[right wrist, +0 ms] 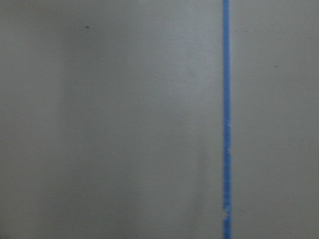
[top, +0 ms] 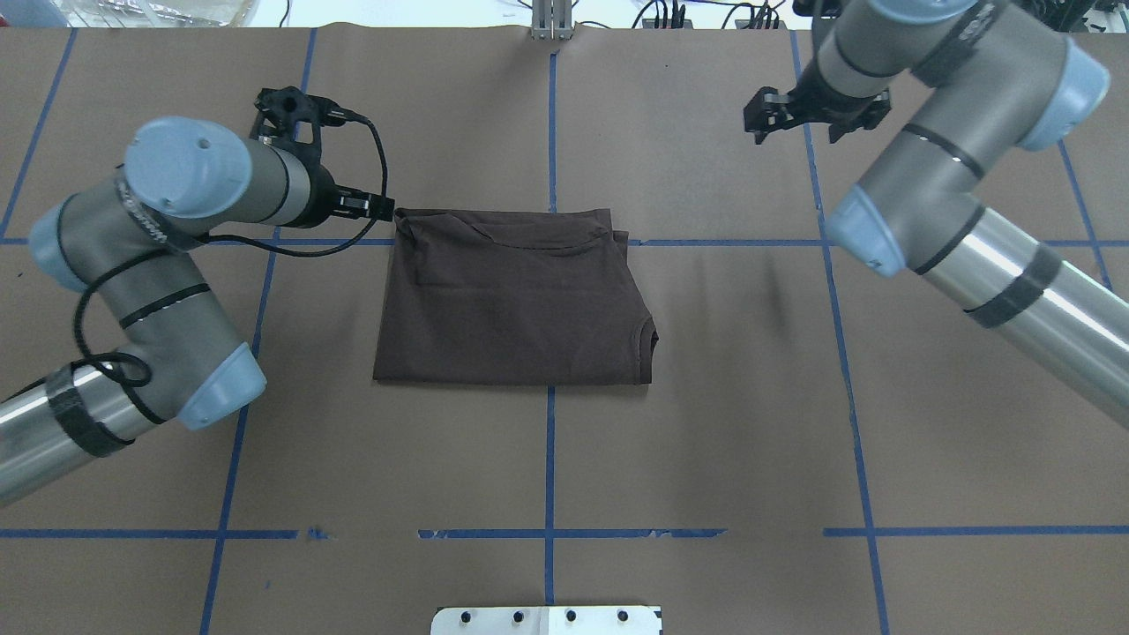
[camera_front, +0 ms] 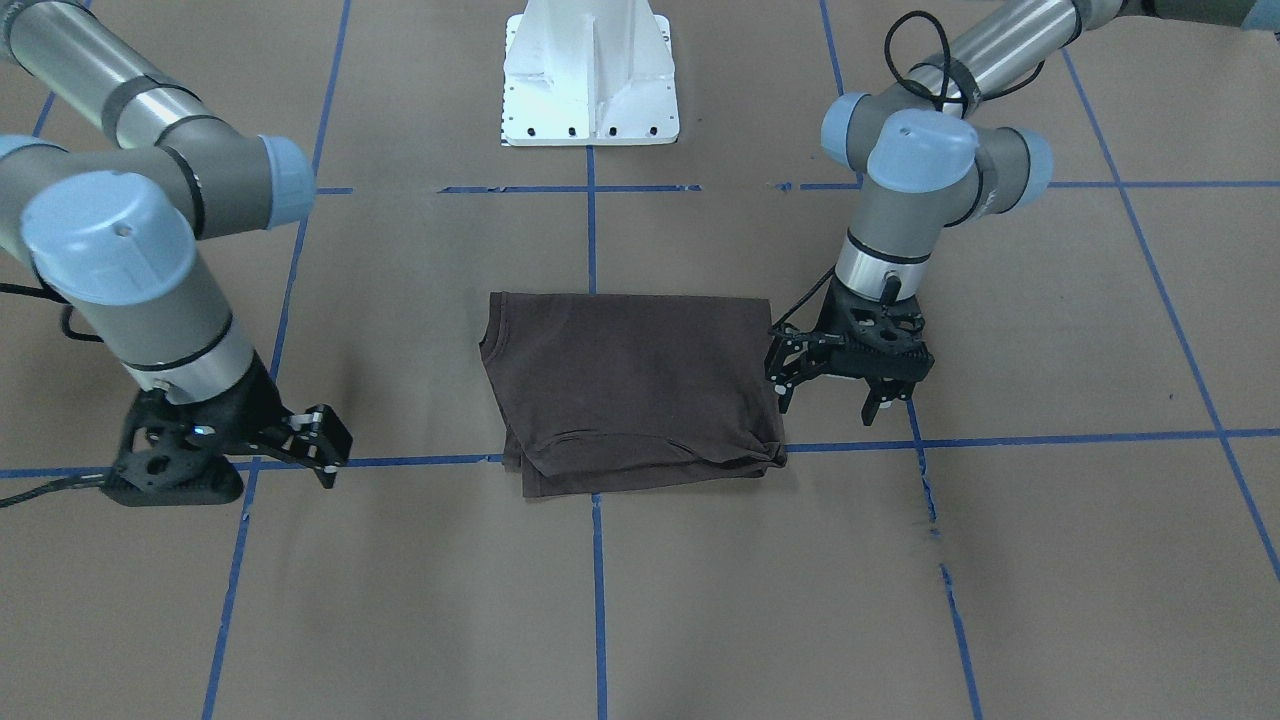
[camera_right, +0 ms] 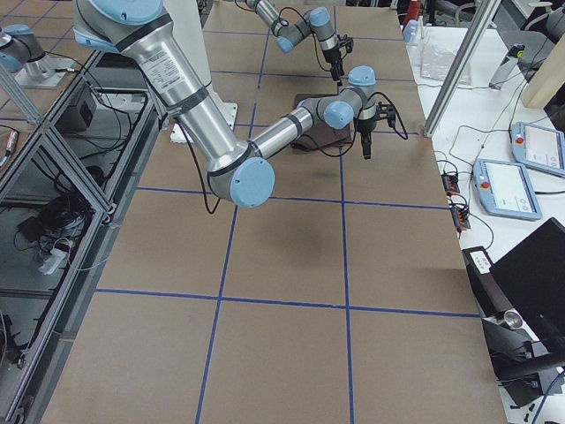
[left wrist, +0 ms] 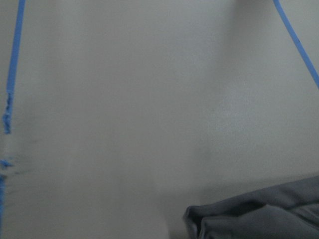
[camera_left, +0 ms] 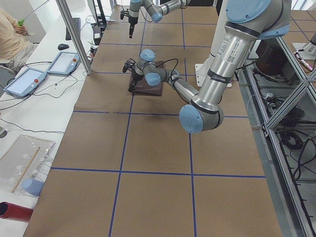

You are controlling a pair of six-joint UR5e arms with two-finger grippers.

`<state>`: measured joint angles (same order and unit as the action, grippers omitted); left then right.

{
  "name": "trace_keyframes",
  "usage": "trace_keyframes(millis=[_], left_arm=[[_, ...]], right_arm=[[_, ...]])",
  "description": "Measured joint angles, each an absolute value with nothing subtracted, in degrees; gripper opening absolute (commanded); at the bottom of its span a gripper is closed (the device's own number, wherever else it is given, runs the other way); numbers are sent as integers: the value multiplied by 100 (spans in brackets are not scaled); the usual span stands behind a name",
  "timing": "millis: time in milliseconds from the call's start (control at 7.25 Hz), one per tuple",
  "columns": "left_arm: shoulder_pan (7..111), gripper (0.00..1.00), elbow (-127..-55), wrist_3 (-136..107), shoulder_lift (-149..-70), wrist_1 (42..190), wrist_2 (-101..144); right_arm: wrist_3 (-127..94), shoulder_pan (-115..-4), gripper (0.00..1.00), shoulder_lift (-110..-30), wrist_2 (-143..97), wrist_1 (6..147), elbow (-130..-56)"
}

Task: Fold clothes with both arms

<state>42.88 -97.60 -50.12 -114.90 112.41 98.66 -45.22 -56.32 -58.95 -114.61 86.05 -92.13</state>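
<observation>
Arms, silver-grey, flank a folded dark brown-grey T-shirt.
Left arm hangs just beside its edge, right arm well apart, jaws released; left wrist view shows layered corner.

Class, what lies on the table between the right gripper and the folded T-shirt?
Nothing but bare table paper and a blue tape line between right gripper and T-shirt, seen in the front-facing view.

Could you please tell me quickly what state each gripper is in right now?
Left gripper: open, holding nothing, beside the T-shirt.
Right gripper: open, holding nothing, well clear of the T-shirt.
</observation>
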Motion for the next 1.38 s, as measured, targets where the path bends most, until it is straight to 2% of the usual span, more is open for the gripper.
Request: trace_keyframes(millis=[276,552,966,1380], left_arm=[[4852,100,-10940,-3948,-10769,10456,10323],[5826,100,-11549,-2534,-9956,10227,11064],[7442,100,-11391,-1144,-8837,10179,12048],[8508,100,-10797,-827,-8255,9800,12871]], right_arm=[[-2824,-6498,100,-7026,-12003,9048,-10015],[-926,-7575,100,-7971,-12396,9332,-10183],[567,-8593,100,-9525,-12561,9531,-10151],[97,-8865,100,-10012,-13159,9565,-10435]])
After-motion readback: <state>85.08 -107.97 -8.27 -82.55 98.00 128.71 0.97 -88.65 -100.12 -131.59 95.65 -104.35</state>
